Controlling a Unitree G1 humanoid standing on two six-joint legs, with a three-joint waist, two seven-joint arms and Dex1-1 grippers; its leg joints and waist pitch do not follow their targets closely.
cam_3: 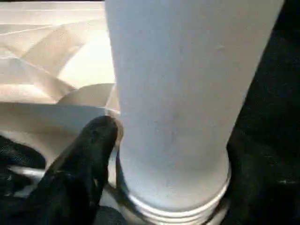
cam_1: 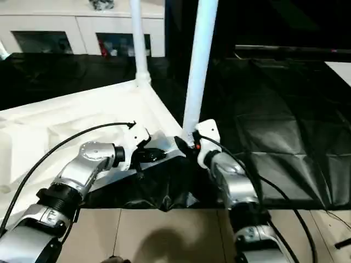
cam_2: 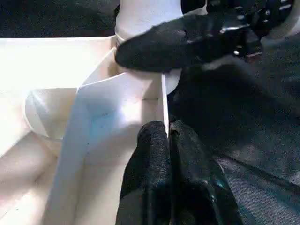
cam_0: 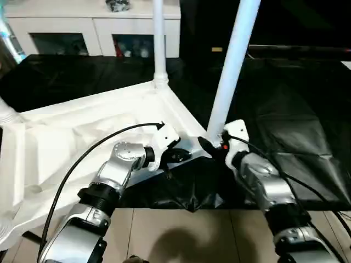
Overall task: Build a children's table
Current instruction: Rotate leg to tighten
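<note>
The children's table top (cam_0: 82, 137) lies upside down on a black cloth, ribbed side up. One white leg (cam_0: 159, 44) stands in the far corner socket. A second leg (cam_0: 233, 66) rises, slightly tilted, from the near corner socket. My left gripper (cam_0: 178, 155) is shut on the thin rim wall (cam_2: 165, 108) just beside that near corner. My right gripper (cam_0: 211, 147) is open around the foot of the near leg (cam_3: 173, 117). One black finger (cam_3: 84, 159) lies close against its collar.
A black cloth (cam_0: 296, 109) covers a raised surface under and to the right of the top. A white cabinet with glass doors (cam_0: 93, 33) stands at the back. Light floor tiles (cam_0: 181, 230) show in front. A black cable (cam_0: 82, 159) loops over my left forearm.
</note>
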